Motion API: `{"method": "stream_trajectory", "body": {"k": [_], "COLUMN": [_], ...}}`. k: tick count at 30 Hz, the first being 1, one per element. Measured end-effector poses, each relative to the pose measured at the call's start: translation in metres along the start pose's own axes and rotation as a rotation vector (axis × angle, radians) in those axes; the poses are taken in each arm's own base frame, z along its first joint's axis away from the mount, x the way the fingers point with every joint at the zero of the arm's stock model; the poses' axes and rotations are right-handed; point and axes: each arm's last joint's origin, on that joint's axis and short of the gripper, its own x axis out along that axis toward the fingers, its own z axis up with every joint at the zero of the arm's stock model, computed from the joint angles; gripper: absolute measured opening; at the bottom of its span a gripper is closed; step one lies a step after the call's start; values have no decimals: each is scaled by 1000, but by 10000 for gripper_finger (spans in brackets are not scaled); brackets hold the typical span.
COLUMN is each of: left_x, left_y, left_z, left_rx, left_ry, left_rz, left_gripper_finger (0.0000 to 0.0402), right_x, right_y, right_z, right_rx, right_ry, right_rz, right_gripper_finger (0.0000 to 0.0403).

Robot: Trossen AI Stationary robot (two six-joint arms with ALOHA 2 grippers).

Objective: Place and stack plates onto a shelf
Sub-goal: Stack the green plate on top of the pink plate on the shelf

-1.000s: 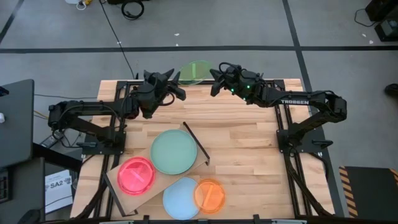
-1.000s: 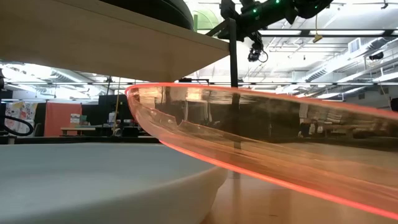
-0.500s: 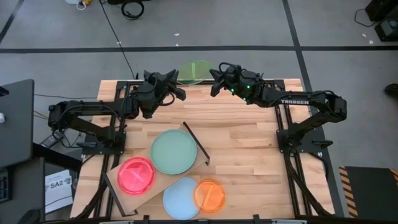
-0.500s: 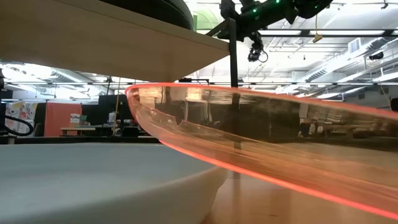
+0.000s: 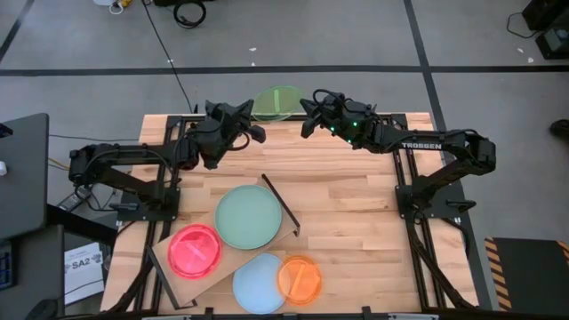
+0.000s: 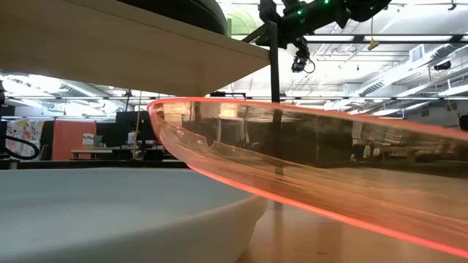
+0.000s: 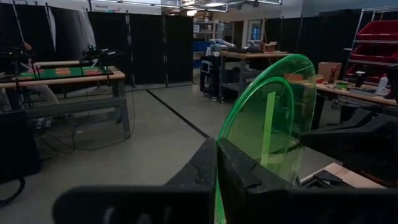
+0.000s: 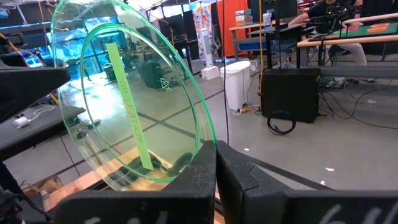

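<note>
A translucent neon-green plate [image 5: 277,102] hangs over the table's far edge between my two grippers. My left gripper [image 5: 257,117] is shut on its left side and my right gripper [image 5: 305,110] on its right side. The plate [image 7: 273,118] stands almost on edge, slightly tilted. The shelf [image 5: 169,244], a pale board with a black bar frame [image 5: 280,203], lies at the near left and carries a mint-green plate [image 5: 248,216] and a pink plate [image 5: 195,250]. A light-blue plate [image 5: 258,284] and an orange plate [image 5: 300,278] lie on the table near its front edge. My left gripper pinches the green plate's rim [image 7: 219,190] between its two fingers, coming level from the table's left. The plate stands nearly upright beyond the fingers, clear of the table. My right gripper pinches the opposite rim [image 8: 207,142] between its two fingers, coming level from the table's right. The plate [image 8: 124,93] rises on edge past the fingers, lifted clear.
In the low view the orange plate [image 6: 329,168] sits tilted, its raised edge over the light-blue plate [image 6: 110,212], under the shelf board [image 6: 110,51]. Bare slatted tabletop [image 5: 347,204] lies at the middle and right. Both arm bases stand at the table's sides.
My left gripper has shut on the green plate's left rim. Both arms and the plate have kept their places.
</note>
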Motion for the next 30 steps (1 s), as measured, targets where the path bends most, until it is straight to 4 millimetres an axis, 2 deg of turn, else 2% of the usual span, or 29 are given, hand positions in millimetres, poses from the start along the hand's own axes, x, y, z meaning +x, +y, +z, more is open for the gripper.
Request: {"method": "stream_trajectory", "body": {"k": [13, 30], "left_x": [0, 0], "left_y": [0, 0], "left_z": [0, 0], "left_rx": [-1, 14], "left_ry": [0, -2], "left_rz": [0, 10], "left_gripper_finger": [8, 7], "right_x": [0, 0], "right_y": [0, 0], "right_z": [0, 0], "right_rx": [-1, -3], "right_ry": [0, 0], "right_rz": [0, 2], "right_gripper_finger": [21, 105]}}
